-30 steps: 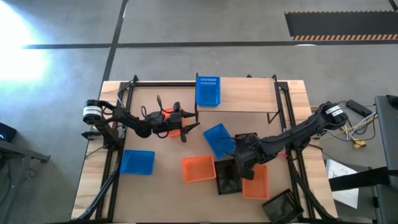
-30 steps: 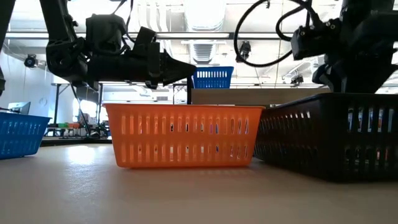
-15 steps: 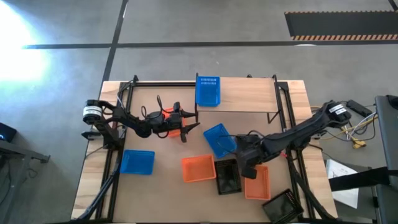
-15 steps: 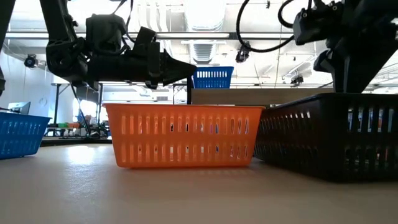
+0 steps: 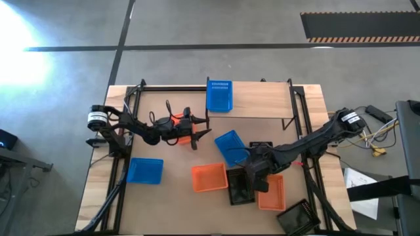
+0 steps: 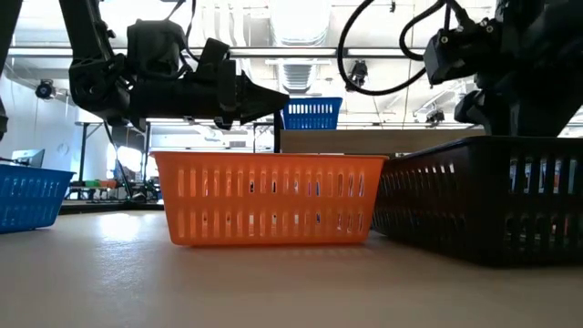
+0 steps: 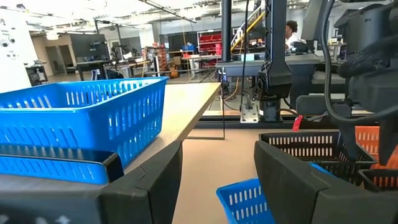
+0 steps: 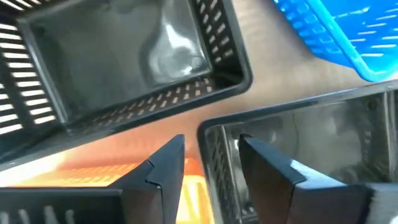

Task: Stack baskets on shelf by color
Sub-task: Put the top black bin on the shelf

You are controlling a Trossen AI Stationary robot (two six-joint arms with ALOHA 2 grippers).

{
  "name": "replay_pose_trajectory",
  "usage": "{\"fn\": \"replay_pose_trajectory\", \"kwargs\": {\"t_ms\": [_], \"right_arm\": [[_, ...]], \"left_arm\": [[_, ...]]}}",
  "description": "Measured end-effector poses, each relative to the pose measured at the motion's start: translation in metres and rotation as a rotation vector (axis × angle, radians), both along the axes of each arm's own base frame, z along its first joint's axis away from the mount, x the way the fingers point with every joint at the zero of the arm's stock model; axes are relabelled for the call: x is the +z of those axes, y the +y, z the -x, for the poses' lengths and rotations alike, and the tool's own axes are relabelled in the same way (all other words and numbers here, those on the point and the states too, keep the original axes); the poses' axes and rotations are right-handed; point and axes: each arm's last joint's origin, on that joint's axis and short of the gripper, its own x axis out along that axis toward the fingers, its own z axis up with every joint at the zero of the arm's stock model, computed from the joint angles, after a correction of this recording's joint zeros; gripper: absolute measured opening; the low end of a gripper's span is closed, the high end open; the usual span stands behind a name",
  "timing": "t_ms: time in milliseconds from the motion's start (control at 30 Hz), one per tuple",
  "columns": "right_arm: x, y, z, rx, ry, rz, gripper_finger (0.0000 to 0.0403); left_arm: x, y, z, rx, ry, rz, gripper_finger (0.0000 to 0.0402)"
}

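Right tool (image 5: 251,178) hangs open-fingered over a black basket (image 5: 239,187) at the counter's five o'clock; left tool (image 5: 203,133), parted and empty, waits near the shelf (image 5: 262,105).

Three blue baskets (image 5: 219,95), three orange (image 5: 209,177), three black (image 5: 239,187), one shelf (image 5: 262,98)

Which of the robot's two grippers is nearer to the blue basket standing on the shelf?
Left. The left gripper hangs just in front of the shelf, close beside the blue basket. The right gripper is farther off, down over the black basket near the table's front.
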Motion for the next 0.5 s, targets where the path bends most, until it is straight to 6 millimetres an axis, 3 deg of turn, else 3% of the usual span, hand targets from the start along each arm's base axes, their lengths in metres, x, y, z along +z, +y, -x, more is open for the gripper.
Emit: {"fn": "replay_pose_trajectory", "kwargs": {"t_ms": [333,500], "right_arm": [[-0.011,-0.002,0.002,0.011,0.078,0.063,0.0021],[0.012,-0.004,0.004,-0.017,0.060,0.127,0.0012]], "left_arm": [[0.000,0.000,0.000,0.000,0.002,0.000,0.0185],[-0.001,0.000,0.000,-0.001,0.004,0.001,0.0185]]}}
